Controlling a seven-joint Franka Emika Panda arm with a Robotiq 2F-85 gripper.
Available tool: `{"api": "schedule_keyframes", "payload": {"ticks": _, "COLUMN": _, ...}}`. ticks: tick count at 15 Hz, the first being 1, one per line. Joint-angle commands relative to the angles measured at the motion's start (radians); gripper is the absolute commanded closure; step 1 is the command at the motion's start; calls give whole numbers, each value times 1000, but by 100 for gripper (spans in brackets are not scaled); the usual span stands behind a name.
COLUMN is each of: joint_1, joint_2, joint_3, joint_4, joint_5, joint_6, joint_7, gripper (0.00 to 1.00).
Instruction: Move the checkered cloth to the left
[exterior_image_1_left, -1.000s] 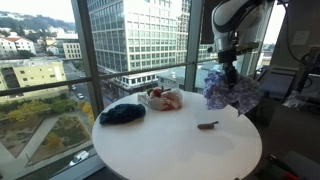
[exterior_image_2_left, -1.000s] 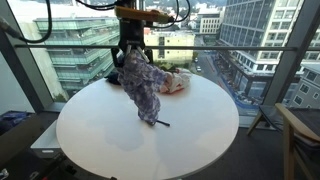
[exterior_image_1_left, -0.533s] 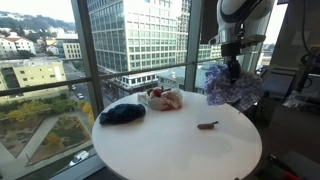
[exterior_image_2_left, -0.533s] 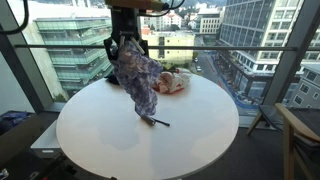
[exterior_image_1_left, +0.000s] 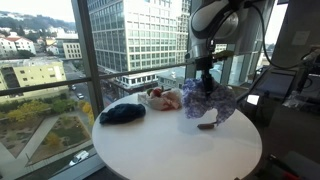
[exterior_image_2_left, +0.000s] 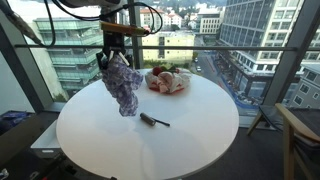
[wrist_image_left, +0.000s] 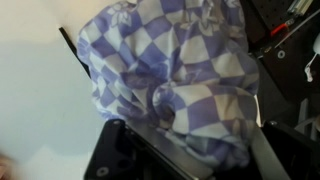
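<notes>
The checkered cloth (exterior_image_1_left: 208, 101) is purple and white. It hangs bunched from my gripper (exterior_image_1_left: 203, 78) above the round white table (exterior_image_1_left: 170, 150). It also shows in an exterior view (exterior_image_2_left: 122, 84), hanging from my gripper (exterior_image_2_left: 113, 56) with its lower end just over the table (exterior_image_2_left: 130, 145). In the wrist view the cloth (wrist_image_left: 185, 70) fills most of the picture and sits between my gripper's fingers (wrist_image_left: 185, 150). My gripper is shut on the cloth.
A dark blue cloth (exterior_image_1_left: 122, 113) lies on the table near the window. A pink and white bundle (exterior_image_1_left: 164, 98) lies beside it and also shows in an exterior view (exterior_image_2_left: 168, 81). A small dark object (exterior_image_2_left: 153, 120) lies mid-table. Windows ring the table.
My gripper has carried the cloth sideways across the table, from near the table's edge toward its middle, and a little lower. The small dark object now lies uncovered.
</notes>
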Motion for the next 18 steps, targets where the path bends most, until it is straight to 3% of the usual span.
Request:
{"api": "schedule_keyframes", "payload": {"ticks": 1, "joint_1": 11, "joint_2": 142, "joint_3": 32, "joint_4": 146, "joint_5": 29, "joint_6": 22, "joint_7": 17, "gripper": 89}}
{"api": "schedule_keyframes", "payload": {"ticks": 10, "joint_1": -6, "joint_2": 430, "joint_3": 89, "joint_4": 365, "joint_5": 66, "joint_6": 6, "joint_7": -43, "gripper": 89}}
{"api": "schedule_keyframes", "payload": {"ticks": 18, "joint_1": 2, "joint_2": 640, "joint_3": 155, "joint_4": 514, "joint_5": 96, "joint_6": -167, "joint_7": -103, "gripper": 90}}
